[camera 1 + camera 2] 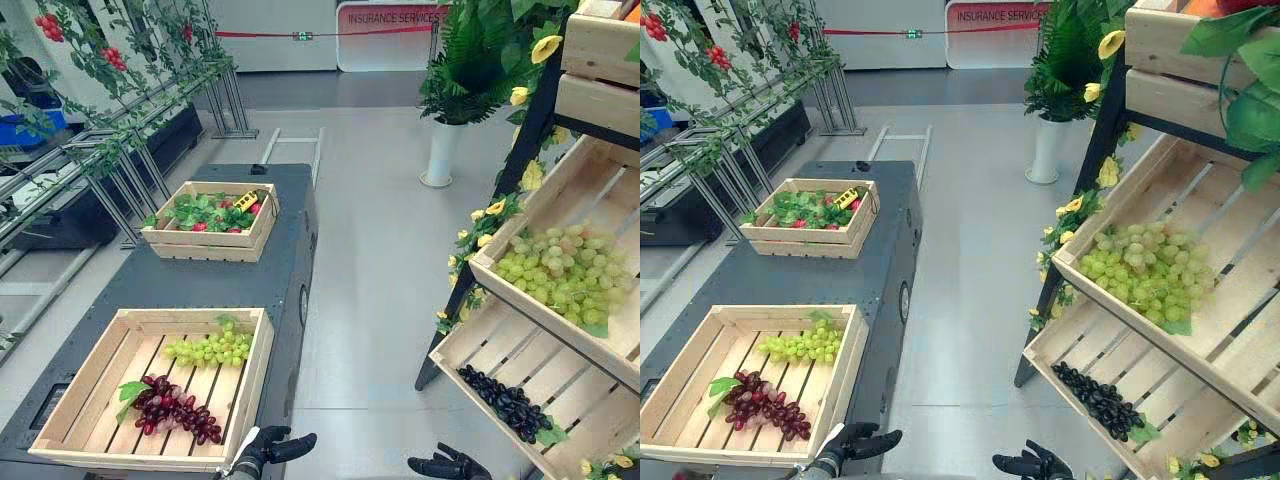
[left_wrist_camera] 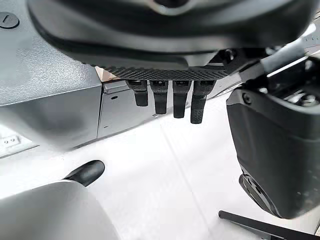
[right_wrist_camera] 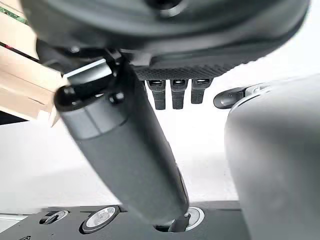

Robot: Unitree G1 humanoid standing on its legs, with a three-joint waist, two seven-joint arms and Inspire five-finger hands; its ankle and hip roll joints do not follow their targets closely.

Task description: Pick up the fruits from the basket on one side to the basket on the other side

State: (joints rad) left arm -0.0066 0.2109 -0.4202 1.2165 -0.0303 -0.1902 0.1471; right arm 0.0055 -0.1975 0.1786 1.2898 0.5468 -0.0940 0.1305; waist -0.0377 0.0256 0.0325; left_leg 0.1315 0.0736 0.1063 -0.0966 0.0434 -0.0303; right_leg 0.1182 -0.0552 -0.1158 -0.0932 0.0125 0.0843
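Two sloping tiers of a wooden rack [image 1: 600, 190] stand on the robot's right. The upper tier carries one heap of green grapes [image 1: 560, 270] and the lower tier one cluster of black grapes [image 1: 505, 400]. One dark cart [image 1: 200, 280] stands on the left with two wooden crates on its top, well apart from each other. The near crate [image 1: 258, 370] holds two bunches lying close together, one green bunch [image 1: 212, 348] and one dark red bunch [image 1: 175, 408]. The far crate [image 1: 205, 245] holds leafy greens with small red fruits [image 1: 210, 213], too tangled to count. One potted plant [image 1: 470, 60] stands behind the rack.

Both hands hang just above the height of the cart's top, between cart and rack. The left hand [image 1: 268, 447] is just beside the near crate's corner, the right hand [image 1: 448, 466] nearer the rack. Each has straight fingers and its thumb spread, and each is empty.
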